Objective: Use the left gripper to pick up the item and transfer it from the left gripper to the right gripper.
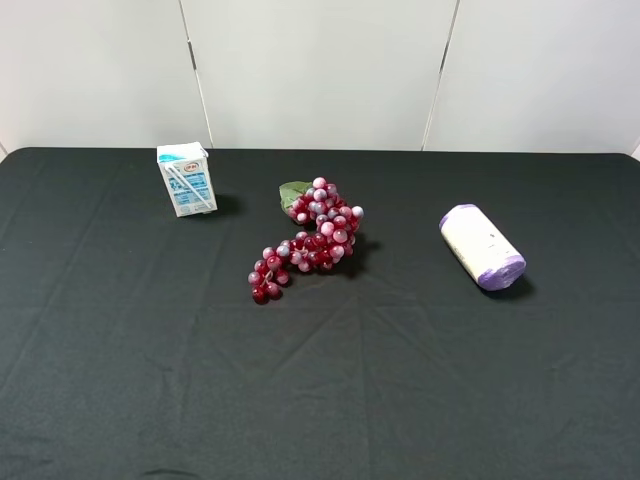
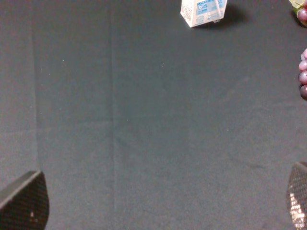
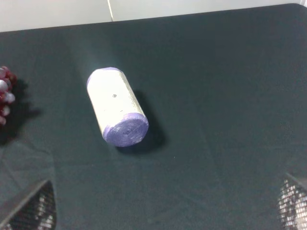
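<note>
The item [image 1: 482, 246], a cream-white cylinder with purple ends, lies on its side on the right part of the black table; it also shows in the right wrist view [image 3: 116, 106]. Neither arm shows in the exterior high view. My left gripper [image 2: 160, 211] is open and empty over bare cloth, with only its two fingertips [image 2: 24, 201] showing. My right gripper [image 3: 160, 215] is open and empty, with its fingertips [image 3: 29, 211] set wide apart short of the item and not touching it.
A small white-blue drink carton [image 1: 186, 179] stands at the back left and shows in the left wrist view [image 2: 203, 10]. A red grape bunch [image 1: 312, 237] lies mid-table. The black cloth [image 1: 320, 400] reaches a white wall at the back.
</note>
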`<control>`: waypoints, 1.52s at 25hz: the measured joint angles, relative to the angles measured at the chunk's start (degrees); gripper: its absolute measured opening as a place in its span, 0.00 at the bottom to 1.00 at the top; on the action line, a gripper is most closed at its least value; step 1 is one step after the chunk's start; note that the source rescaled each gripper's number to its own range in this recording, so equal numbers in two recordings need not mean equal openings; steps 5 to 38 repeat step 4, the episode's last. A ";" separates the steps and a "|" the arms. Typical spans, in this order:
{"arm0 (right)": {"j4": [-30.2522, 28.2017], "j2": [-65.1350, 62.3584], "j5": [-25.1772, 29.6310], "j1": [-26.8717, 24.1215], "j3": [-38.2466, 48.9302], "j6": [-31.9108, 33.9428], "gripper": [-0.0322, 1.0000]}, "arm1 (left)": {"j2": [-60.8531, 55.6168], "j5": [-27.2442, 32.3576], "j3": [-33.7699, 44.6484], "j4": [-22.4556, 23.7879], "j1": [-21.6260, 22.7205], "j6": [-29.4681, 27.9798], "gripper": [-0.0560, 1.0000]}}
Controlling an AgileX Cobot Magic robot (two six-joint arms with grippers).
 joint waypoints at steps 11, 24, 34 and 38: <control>0.00 0.00 0.00 0.00 0.00 0.00 1.00 | 0.00 0.00 0.00 0.00 0.00 0.00 0.97; 0.00 0.00 0.00 0.00 0.00 0.00 1.00 | 0.00 0.00 0.00 0.00 0.00 0.00 0.97; 0.00 0.00 0.00 0.00 0.00 0.00 1.00 | 0.00 0.00 0.00 0.00 0.00 0.00 0.97; 0.00 0.00 0.00 0.00 0.00 0.00 1.00 | 0.00 0.00 0.00 0.00 0.00 0.00 0.97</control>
